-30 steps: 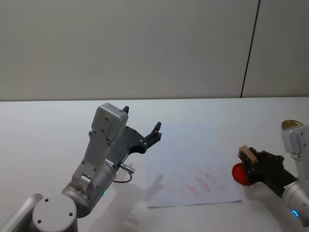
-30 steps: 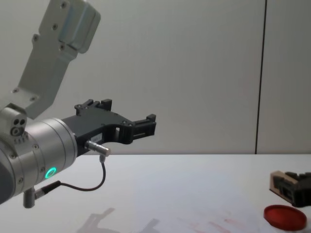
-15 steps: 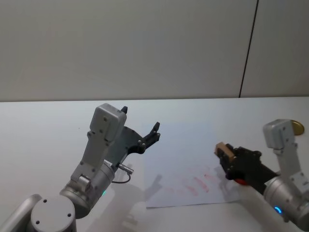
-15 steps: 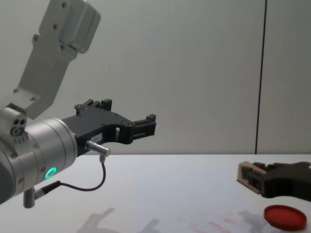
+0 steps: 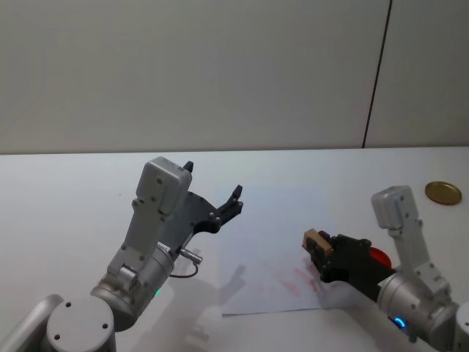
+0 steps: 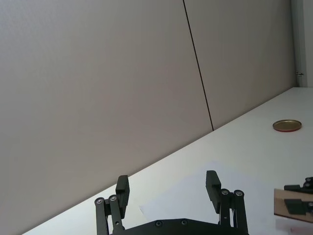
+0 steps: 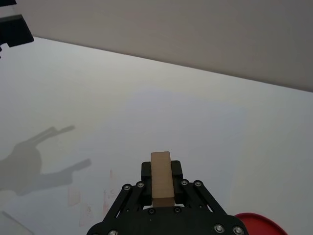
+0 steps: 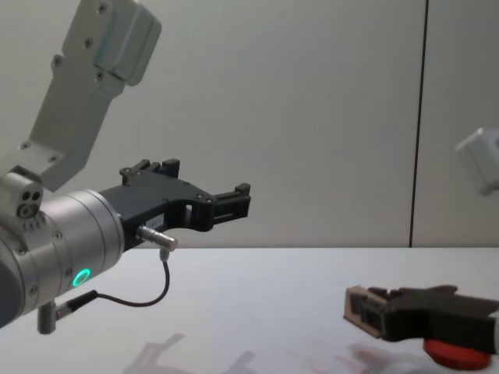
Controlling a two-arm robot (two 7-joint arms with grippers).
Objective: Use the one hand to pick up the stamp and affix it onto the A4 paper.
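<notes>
I had the right end effector [image 5: 319, 248] pinching the stamp [image 5: 315, 238] – the wooden block stuck out past the black fingers. It hung over the right part of the A4 paper [image 5: 278, 216], close to the red ink smudges [image 5: 297, 280], and in the chest view it sat clear of the sheet. The red ink pad [image 5: 379, 257] lay just off the paper's right edge, partly hidden by the right arm. A brass-coloured round lid [image 5: 443, 193] lay well beyond that same edge. The left end effector [image 5: 214, 180] hung raised above the tabletop [image 5: 66, 198] by the paper's left edge – fingers spread, holding nothing.
</notes>
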